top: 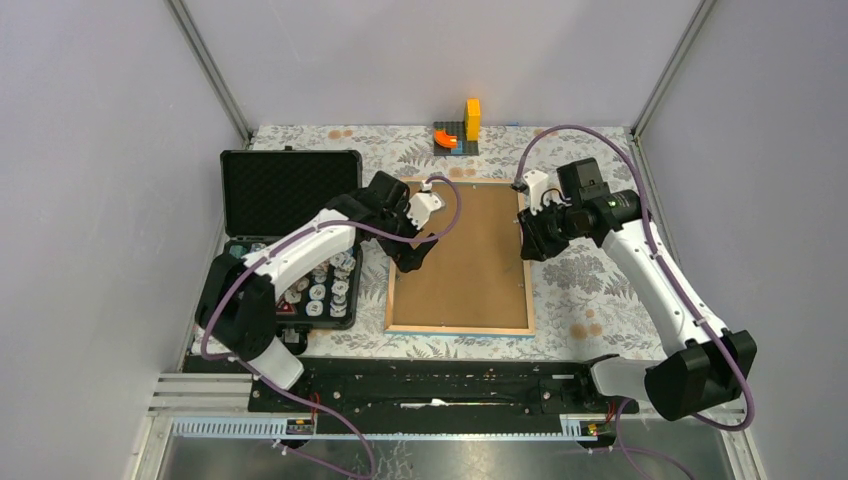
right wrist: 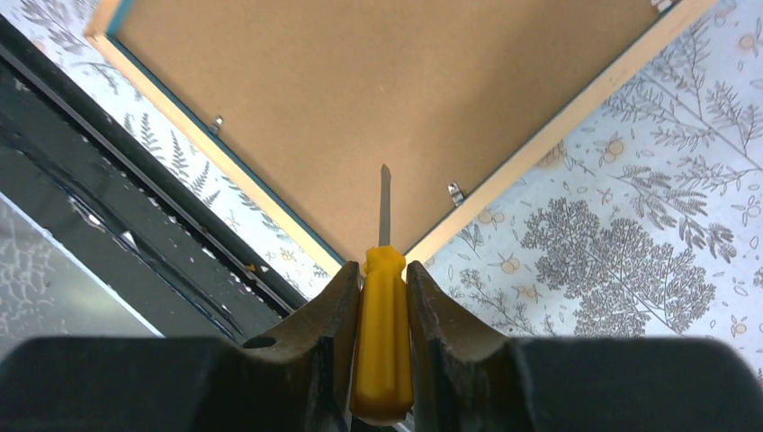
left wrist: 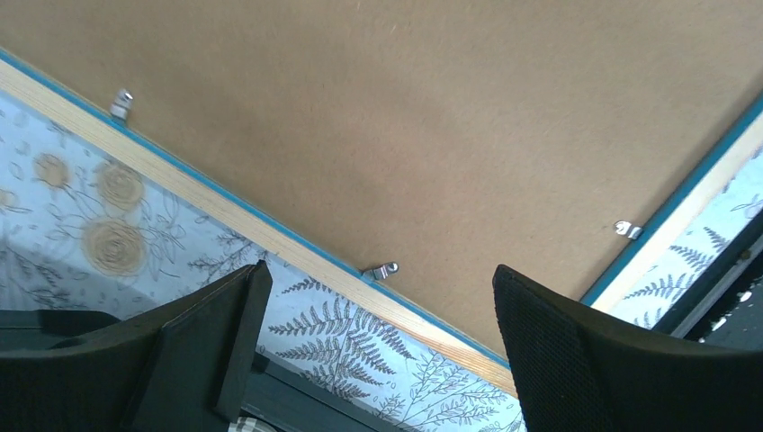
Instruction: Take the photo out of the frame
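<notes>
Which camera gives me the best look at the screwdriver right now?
Right wrist: the screwdriver shows whole, yellow handle clamped in the right gripper, blade over the frame back. Top external hides it under the arm; left wrist misses it.

Nothing readable on screen right now. The flat brown fibreboard back of the light-blue-edged picture frame [top: 462, 255] comes up plain in all three views, with no lettering to pick out. Over in the open black foam-lined case [top: 290, 190], the small round white pieces [top: 318, 292] carry dark marks, but from the top view they're far too small to read.
</notes>
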{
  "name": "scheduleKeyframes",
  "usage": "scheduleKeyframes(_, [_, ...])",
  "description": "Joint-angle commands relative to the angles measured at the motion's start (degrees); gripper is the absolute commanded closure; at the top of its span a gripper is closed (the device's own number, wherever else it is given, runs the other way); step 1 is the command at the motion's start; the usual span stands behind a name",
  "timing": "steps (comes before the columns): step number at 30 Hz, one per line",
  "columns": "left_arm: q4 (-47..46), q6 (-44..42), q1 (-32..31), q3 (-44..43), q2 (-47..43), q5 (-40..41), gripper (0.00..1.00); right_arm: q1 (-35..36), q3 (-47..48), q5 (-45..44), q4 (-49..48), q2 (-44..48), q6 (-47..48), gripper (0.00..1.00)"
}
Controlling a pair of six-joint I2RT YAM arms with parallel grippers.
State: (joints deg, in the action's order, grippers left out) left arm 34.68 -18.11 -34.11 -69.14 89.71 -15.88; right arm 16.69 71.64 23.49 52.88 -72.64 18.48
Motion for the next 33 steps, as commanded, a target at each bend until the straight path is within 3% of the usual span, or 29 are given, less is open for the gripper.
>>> scheduleKeyframes(1, [1.33,-0.87,0.62,-1.68,1.90,1.58,0.02,-0.25,-1.69,-3.79,1.41,-0.17,2.61,1.00])
scheduleKeyframes(33, [1.29,0.44,0.70,-3.08,7.30,4.01,0.05,2.93,-3.92,-14.78,-3.48,-4.60,1.08,1.00])
